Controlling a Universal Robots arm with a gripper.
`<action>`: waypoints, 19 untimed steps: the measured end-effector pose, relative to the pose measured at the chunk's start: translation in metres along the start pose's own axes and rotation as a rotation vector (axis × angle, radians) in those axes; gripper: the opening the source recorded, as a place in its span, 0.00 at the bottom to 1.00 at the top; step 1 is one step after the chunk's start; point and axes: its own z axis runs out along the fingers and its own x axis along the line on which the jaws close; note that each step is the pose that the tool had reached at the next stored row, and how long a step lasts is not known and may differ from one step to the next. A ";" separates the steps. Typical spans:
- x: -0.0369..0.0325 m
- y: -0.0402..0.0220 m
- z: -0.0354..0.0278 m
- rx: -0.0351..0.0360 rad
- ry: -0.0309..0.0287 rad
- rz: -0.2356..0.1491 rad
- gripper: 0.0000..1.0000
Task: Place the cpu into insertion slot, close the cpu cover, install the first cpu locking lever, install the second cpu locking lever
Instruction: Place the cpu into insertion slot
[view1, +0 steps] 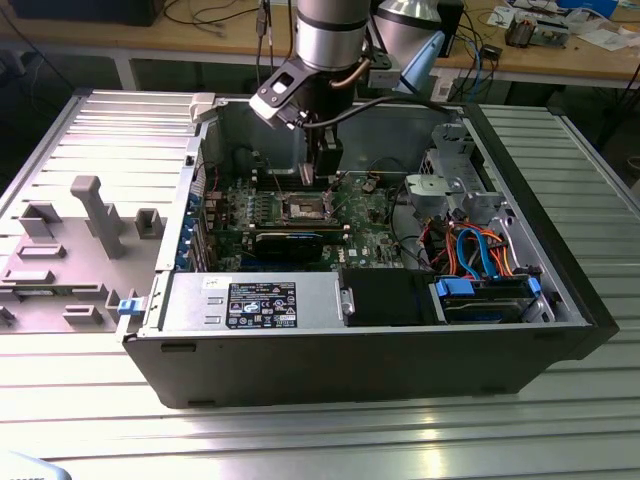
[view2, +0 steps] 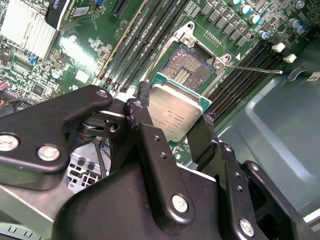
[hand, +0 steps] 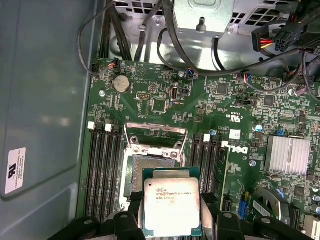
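My gripper (view2: 175, 127) is shut on the cpu (view2: 175, 116), a small silver-topped square chip with a green edge, held flat between the two black fingers (view2: 145, 117). The cpu (hand: 171, 205) hangs just above and partly over the insertion slot (hand: 147, 167), whose dark pin field lies bare. The cpu cover (hand: 155, 142) stands raised at the slot's far edge. A thin metal locking lever (view2: 250, 68) sticks out beside the insertion slot (view2: 187, 70). In the exterior view the gripper (view1: 322, 168) reaches down into the open computer case over the slot (view1: 305, 208).
Long black memory slots (hand: 102, 170) flank the socket on both sides. A black card (view1: 288, 243), a labelled power supply (view1: 262, 303) and a drive bay with blue and orange cables (view1: 480, 255) fill the case. A grey fixture plate (view1: 70, 250) lies on the exterior view's left.
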 end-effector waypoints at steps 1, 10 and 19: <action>0.0000 0.0000 0.0004 -0.0001 0.0001 0.000 0.55; 0.0003 -0.0001 0.0070 -0.0013 0.0007 0.071 0.55; 0.0040 -0.0005 0.0149 -0.0008 -0.0060 0.079 0.55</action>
